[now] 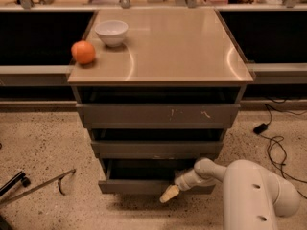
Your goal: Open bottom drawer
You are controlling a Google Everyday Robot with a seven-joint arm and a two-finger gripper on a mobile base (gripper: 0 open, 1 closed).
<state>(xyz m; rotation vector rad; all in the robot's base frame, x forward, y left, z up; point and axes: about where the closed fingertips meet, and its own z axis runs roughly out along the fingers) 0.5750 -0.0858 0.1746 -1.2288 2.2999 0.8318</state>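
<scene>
One high view, angled down, facing cabinet (163, 51) front, gripper (169, 194) low at bottom drawer (134, 186)

Cream pincer (169, 194) at the dark grey bottom drawer (134, 186); orange fruit (83, 52), white bowl (111, 32), speckled floor (43, 147).

Warm, yellowish light pours down from above onto the cabinet top (163, 47), with soft glare streaks near its left and right edges. The orange (83, 52) and bowl (111, 32) cast short shadows there. The gaps above each drawer go black. At the cabinet's foot the gripper (169, 194) shows pale against the dim bottom drawer (134, 186).
</scene>
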